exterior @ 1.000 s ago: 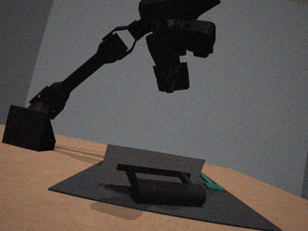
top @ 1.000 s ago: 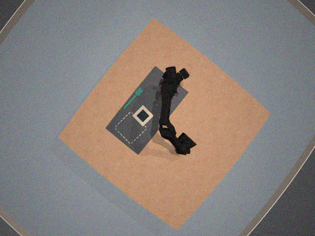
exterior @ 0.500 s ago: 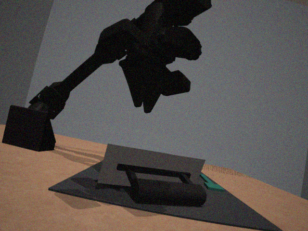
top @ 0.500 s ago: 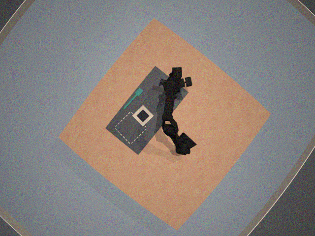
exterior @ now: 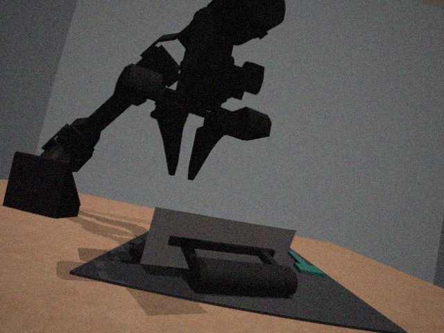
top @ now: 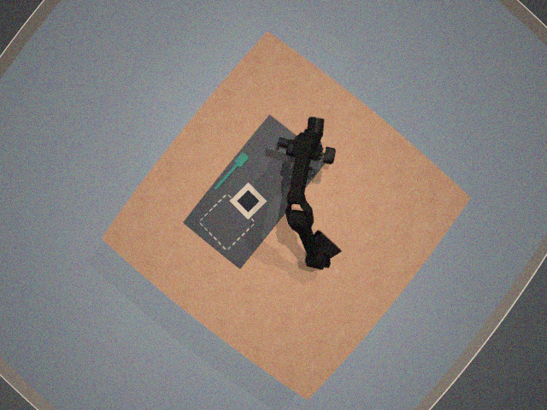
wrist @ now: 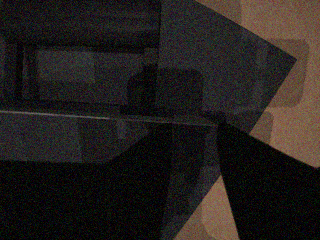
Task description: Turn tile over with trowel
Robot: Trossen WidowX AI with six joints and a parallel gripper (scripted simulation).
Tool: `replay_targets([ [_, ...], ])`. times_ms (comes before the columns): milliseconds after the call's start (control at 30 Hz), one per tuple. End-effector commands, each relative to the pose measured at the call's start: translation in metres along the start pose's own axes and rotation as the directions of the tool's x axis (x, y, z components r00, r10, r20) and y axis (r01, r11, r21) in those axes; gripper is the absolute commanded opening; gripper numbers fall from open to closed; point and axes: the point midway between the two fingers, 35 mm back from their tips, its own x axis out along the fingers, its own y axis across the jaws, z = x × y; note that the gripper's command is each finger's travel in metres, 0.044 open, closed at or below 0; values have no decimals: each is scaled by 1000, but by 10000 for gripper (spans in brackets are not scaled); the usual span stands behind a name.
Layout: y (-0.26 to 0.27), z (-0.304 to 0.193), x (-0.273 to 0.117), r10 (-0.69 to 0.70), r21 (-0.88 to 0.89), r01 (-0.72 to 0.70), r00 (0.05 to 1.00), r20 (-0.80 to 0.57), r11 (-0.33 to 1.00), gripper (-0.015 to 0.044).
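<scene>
The tile [top: 248, 201], a pale border around a dark square facing up, lies flat on the mat [top: 269, 127] [exterior: 340, 308], covering the upper-right corner of the dashed outline [top: 200, 221]. The trowel, a grey plate [exterior: 222, 225] [wrist: 60, 115] with a black handle grip [exterior: 247, 277] [wrist: 80, 20], stands on the mat with its plate nearly upright. The arm hides it from above. My gripper [exterior: 182, 177] [wrist: 194, 132] is partly open and empty. It hangs above the trowel in the exterior view, and the plate edge passes under the left fingertip in the wrist view.
A thin flat teal tool [top: 229, 171] [exterior: 307, 268] lies along the mat's left side, up and left of the tile in the top view. The arm's base [top: 323, 249] [exterior: 41, 186] stands on the wooden table [top: 375, 282] beyond the mat.
</scene>
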Motion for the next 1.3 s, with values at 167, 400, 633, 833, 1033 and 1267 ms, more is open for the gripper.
replay_targets([
  [167,0,-1,1,3,15,-3,1000,-7,1000,100],
  [400,0,-1,5,7,32,-7,1000,-15,999,100],
  [633,1,-2,16,14,56,-13,999,-29,998,100],
  [833,2,-4,25,22,77,-19,999,-41,997,100],
  [1033,2,-5,28,24,82,-20,999,-44,996,100],
  [1267,3,-10,36,24,82,-20,999,-44,996,100],
])
